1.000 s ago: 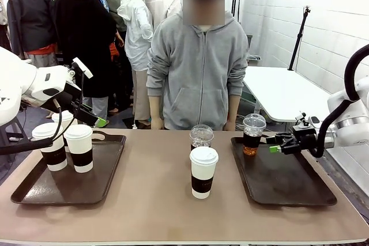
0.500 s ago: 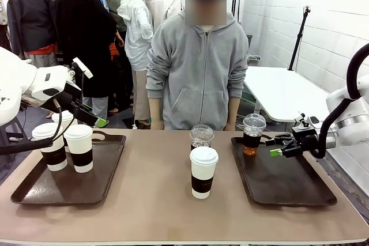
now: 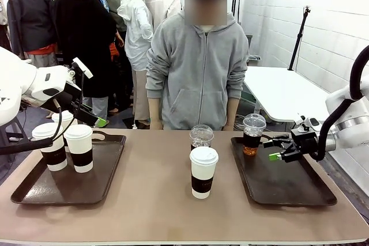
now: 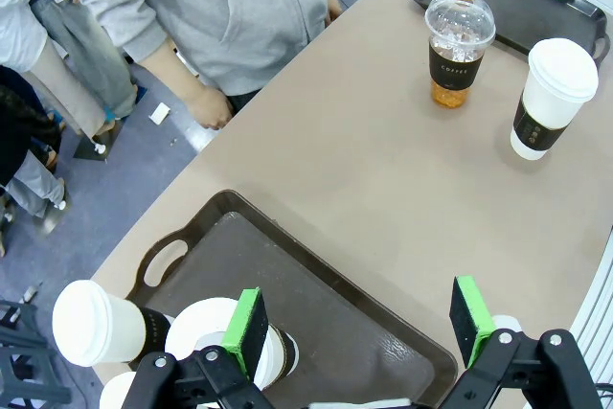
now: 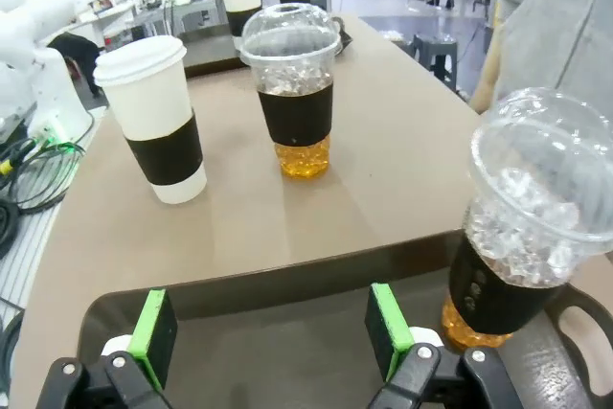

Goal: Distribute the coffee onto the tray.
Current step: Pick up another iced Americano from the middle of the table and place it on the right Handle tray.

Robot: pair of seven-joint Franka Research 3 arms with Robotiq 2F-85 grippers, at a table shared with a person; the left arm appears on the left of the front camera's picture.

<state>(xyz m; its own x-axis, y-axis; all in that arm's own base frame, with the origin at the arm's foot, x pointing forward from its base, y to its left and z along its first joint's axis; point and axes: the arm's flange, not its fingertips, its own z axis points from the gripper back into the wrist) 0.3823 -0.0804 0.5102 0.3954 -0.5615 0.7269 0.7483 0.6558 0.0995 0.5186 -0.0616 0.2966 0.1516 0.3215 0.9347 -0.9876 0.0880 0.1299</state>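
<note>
Reference: lone white cup [image 3: 203, 171], lidded, dark sleeve, upright on the bare desk [image 3: 155, 200] between two trays.

- Clear cup [image 3: 201, 136], dome lid, amber drink: directly behind the reference on the side of the person [image 3: 199, 67]. Near it but apart.
- Right tray [image 3: 288, 185]: to the robot's right of the reference. Second clear cup [image 3: 253, 133] stands upright in the far tray corner nearest the reference.
- Right tool [image 3: 272, 148]: over the right tray, just beside the second clear cup on the side away from the reference. Fingers spread, pinching nothing.
- Left tray [image 3: 34, 191]: to the robot's left of the reference, well apart. Three white cups [image 3: 79, 147] cluster on its far part, upright.
- Left tool [image 4: 359, 325]: above those cups. Fingers spread, empty.
</note>
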